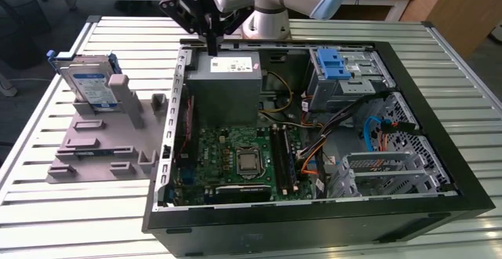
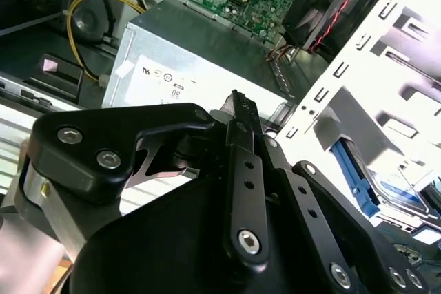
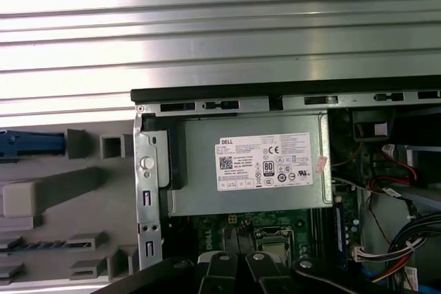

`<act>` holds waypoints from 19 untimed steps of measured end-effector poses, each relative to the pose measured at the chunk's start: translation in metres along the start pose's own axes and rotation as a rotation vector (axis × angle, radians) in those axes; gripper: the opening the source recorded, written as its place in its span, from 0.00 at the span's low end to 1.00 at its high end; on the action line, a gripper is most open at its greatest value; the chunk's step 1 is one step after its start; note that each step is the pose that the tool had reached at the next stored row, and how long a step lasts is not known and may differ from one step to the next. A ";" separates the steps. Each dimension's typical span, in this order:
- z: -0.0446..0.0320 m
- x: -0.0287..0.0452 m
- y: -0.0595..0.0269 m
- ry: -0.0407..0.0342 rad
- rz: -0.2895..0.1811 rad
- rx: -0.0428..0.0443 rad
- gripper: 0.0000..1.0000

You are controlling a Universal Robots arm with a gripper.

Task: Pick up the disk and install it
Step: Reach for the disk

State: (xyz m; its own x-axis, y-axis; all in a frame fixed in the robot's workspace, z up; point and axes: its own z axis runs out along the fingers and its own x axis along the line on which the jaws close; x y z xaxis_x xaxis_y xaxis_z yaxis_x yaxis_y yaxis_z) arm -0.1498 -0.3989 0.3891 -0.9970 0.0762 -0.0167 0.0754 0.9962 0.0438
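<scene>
Black pincer (image 1: 211, 47) hangs clenched on nothing, its tips just above the grey metal box (image 1: 227, 86) at the rim of the open computer case (image 1: 314, 229). The disk (image 1: 89, 81) stands upright in a grey holder (image 1: 102, 141) on the bench (image 1: 63, 212), well apart from the pincer, lower and toward the exterior view's left. My judgement of the risk: a sideways move at this height could catch the case wall. Clenched tips reaching the disk would topple it rather than straddle it.
</scene>
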 end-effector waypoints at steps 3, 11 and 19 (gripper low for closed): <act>0.0002 0.0018 -0.0002 0.0005 0.000 0.0000 0.11; 0.0009 0.0083 -0.0007 0.0010 0.000 0.0000 0.11; 0.0015 0.0141 -0.0011 0.0021 0.000 0.0002 0.11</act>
State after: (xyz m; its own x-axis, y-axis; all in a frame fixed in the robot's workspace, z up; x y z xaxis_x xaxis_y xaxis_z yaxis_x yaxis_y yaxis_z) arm -0.1640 -0.3989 0.3872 -0.9970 0.0762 -0.0146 0.0755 0.9962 0.0436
